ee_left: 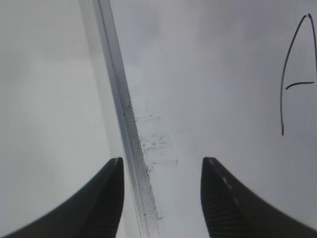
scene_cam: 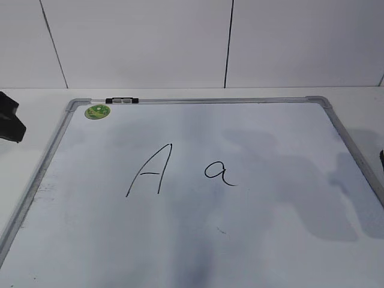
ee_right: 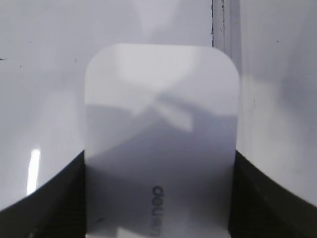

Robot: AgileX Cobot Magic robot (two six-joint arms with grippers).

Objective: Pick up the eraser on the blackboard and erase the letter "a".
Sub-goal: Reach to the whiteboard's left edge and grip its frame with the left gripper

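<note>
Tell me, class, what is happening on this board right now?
A two-armed robot is working over a blackboard, really a white dry-erase board, that bears a capital "A" and the letter "a", neither yet wiped. In the right wrist view the right gripper has its fingers against both sides of the eraser, near the board's frame. The left gripper is open and empty above the board's left frame edge. A green sticker and a black clip sit by the top edge.

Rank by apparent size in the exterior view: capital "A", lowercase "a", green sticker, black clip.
1. capital "A"
2. letter "a"
3. green sticker and black clip: about equally wide, so unranked; both lie farther from the camera.
</note>
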